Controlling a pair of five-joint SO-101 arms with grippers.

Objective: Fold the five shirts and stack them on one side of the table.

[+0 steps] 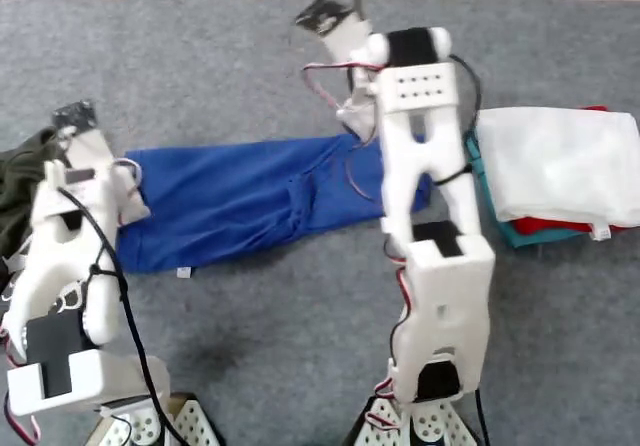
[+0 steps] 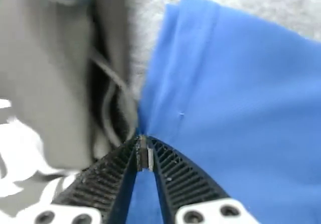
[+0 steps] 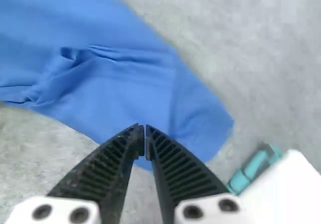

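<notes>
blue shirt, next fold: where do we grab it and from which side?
Probably the short ends. The blue shirt lies flat as a long band, so pinch each end's edge from above, coming in from outside. The left gripper is shut on the left end.

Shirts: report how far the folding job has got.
Done: three folded shirts stacked at one side of the table, white shirt on top, red shirt and teal shirt beneath. In hand: the blue shirt lies stretched out mid-table, left gripper shut at its left end, right gripper shut and empty above it. Left: finishing the blue one, then the dark green shirt, bunched at the other edge.
</notes>
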